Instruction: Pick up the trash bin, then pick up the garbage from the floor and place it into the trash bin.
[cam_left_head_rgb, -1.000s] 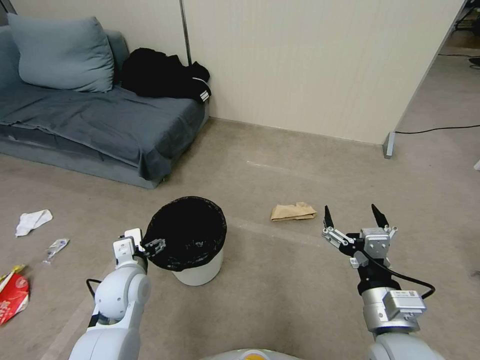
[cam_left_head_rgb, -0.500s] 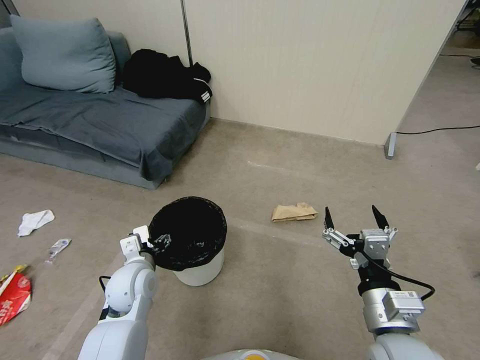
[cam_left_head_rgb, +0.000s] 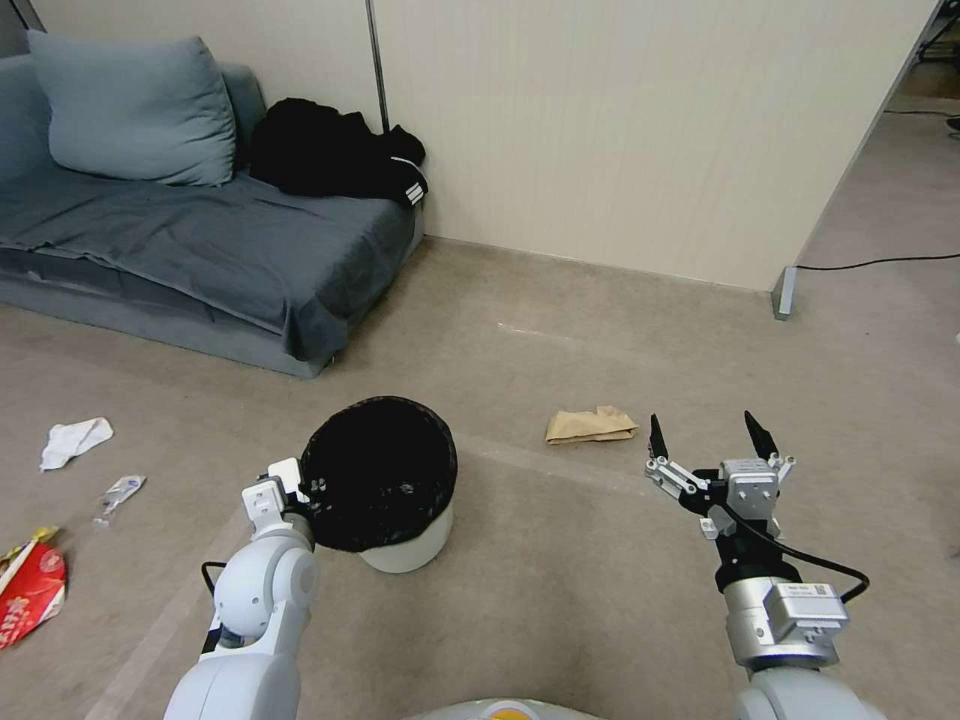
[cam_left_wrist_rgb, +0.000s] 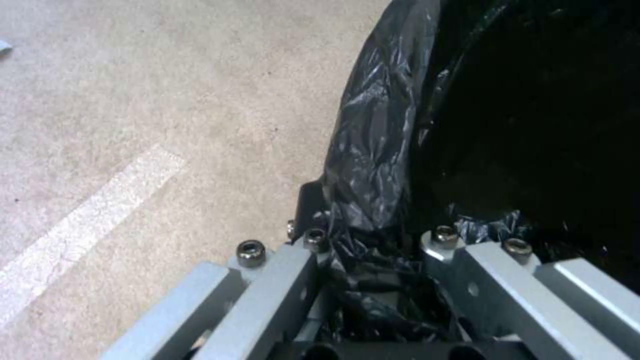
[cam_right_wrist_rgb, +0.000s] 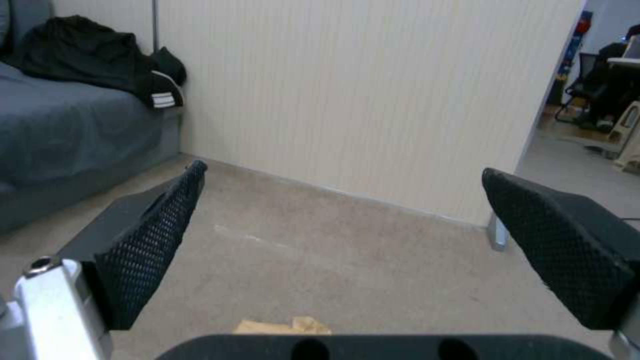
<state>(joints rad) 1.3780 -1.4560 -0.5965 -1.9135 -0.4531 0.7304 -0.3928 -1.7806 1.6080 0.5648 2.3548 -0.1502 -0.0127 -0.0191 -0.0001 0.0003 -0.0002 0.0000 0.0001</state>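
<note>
Far left on the floor (cam_left_head_rgb: 560, 600): a red wrapper (cam_left_head_rgb: 30, 592) at the frame edge, a small foil piece (cam_left_head_rgb: 120, 492) beyond it, then a white tissue (cam_left_head_rgb: 74, 440) farther back. Behind these, a grey sofa (cam_left_head_rgb: 200, 260) against the wall (cam_left_head_rgb: 620, 130), with a pillow (cam_left_head_rgb: 125, 110) and black clothes (cam_left_head_rgb: 335, 150) on it.

Next, the left gripper (cam_left_head_rgb: 308, 488) at the near-left rim of the bin (cam_left_head_rgb: 385, 480), clamped on the black bag (cam_left_wrist_rgb: 373, 165) folded over that rim; seen from the left wrist, crumpled liner bunched between the two metal fingers (cam_left_wrist_rgb: 467, 265). Bin upright, mouth facing up, white base (cam_left_head_rgb: 410, 545) showing under the liner; cannot tell whether the base touches the carpet. A pale tape line (cam_left_wrist_rgb: 87, 220) on the carpet just beside it.

Right of the bin, well apart, a crumpled brown paper bag (cam_left_head_rgb: 590, 425) lying flat on the floor, its edge also visible low in the right wrist view (cam_right_wrist_rgb: 283, 326).

Farther right, the right gripper (cam_left_head_rgb: 708, 438) held above the carpet, near the paper bag but not touching it, black fingertips (cam_right_wrist_rgb: 157, 240) spread wide with nothing between them.

Far right, a black cable (cam_left_head_rgb: 870, 262) along the floor past the wall's end.
</note>
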